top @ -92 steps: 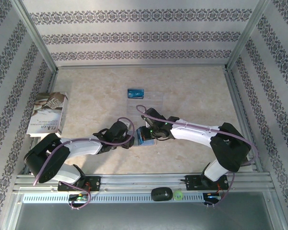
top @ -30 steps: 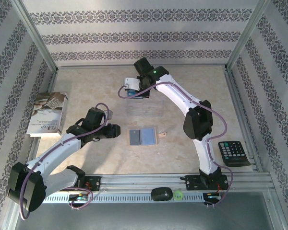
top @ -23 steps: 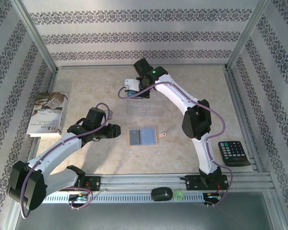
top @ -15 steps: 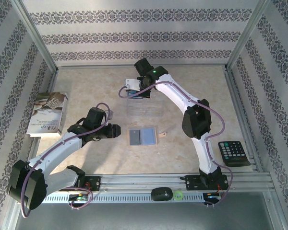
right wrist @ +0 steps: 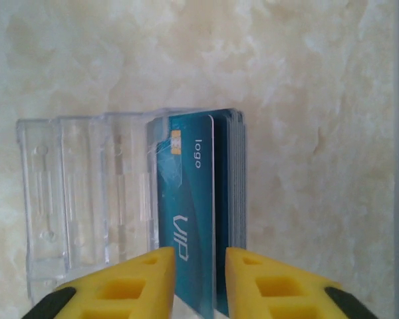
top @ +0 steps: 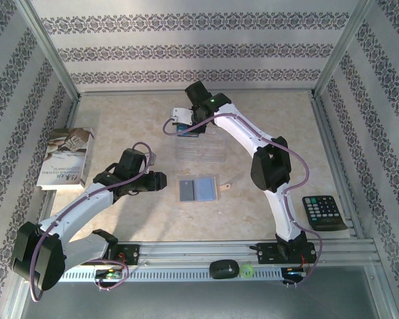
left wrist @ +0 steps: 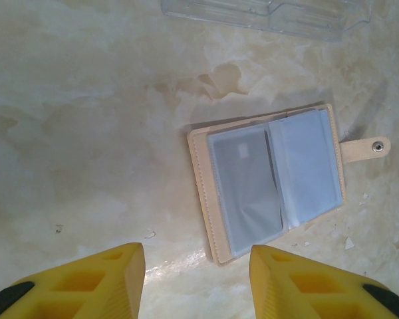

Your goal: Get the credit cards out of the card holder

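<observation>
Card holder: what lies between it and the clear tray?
Bare table, nothing on it, between the card holder and the clear tray; the left wrist view shows it.

Glossy credit cards (right wrist: 186, 219), clear plastic tray (right wrist: 66, 199)

Book (top: 65, 158) at bench (top: 266, 119) left edge, clear tray (top: 201, 147) far-centre, black keypad device (top: 324, 212) right, mouse (top: 224, 269) on front rail.

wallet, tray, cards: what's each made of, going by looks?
Wallet: tan leather or faux leather, matte, with a seam line along the edge. It has a metal-looking snap and clear soft plastic sleeves inside.
Tray: rigid clear plastic, glossy, see-through.
Cards: stiff glossy plastic, printed blue face, gold chip.
</observation>
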